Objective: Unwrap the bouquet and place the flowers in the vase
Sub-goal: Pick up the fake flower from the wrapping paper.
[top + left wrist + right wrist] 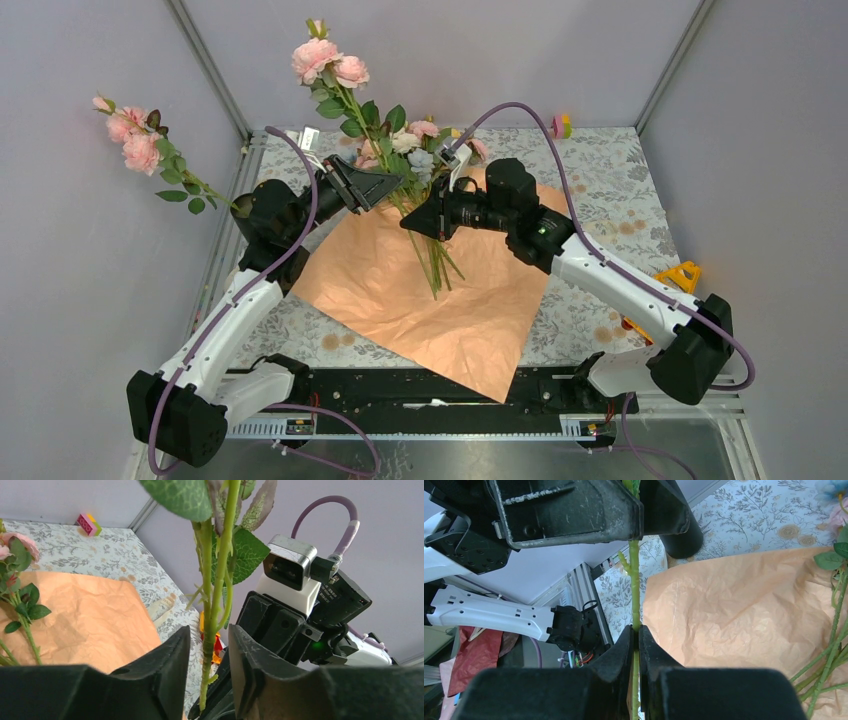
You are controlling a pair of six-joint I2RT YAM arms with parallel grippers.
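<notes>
One flower's green stem (634, 580) stands upright, and my right gripper (638, 630) is shut on its lower part. The flower's pink rose heads (325, 60) rise above both arms. My left gripper (210, 630) straddles the same stem (212, 605) higher up, jaws partly apart with a gap on each side. Seen from above, the left gripper (365, 190) sits just left of the right gripper (418, 222). The opened peach paper (420, 300) lies flat with the other flowers (425, 150) on it. The black vase (681, 535) stands on the cloth; from above it is hidden behind the left arm.
A pink rose spray (130, 140) leans out past the table's left edge. A pink and yellow toy block (561, 126) lies at the back right, and a yellow-orange toy (680, 275) by the right arm. A floral cloth (610, 190) covers the table inside grey walls.
</notes>
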